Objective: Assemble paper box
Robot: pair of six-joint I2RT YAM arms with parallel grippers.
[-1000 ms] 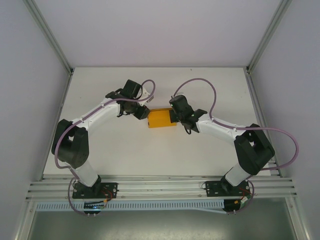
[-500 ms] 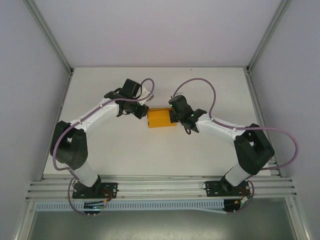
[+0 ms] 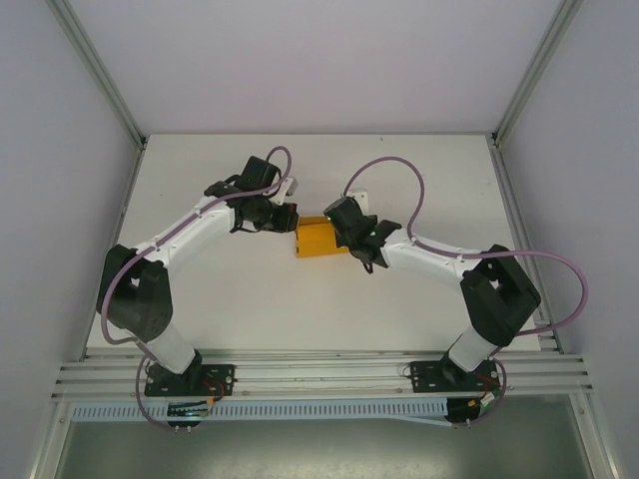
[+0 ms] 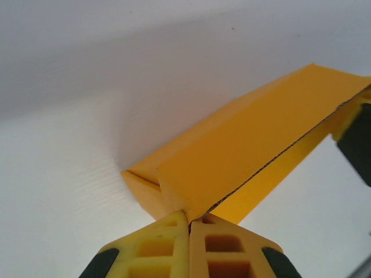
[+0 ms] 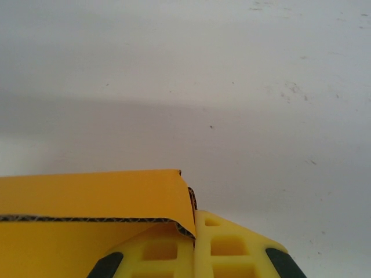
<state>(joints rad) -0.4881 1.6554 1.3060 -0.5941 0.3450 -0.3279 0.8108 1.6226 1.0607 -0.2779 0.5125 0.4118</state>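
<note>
Now that our left gripper (image 4: 189, 223) has just clamped onto the paper box (image 4: 249, 139) edge right at its tips, with our right gripper (image 5: 194, 223) pinching the opposite end, we reckon folding can start.

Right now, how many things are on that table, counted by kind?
Orange-yellow paper box: 1
Robot grippers: 2 (left gripper, right gripper, each pinching the box's card)
Total: 3
</note>
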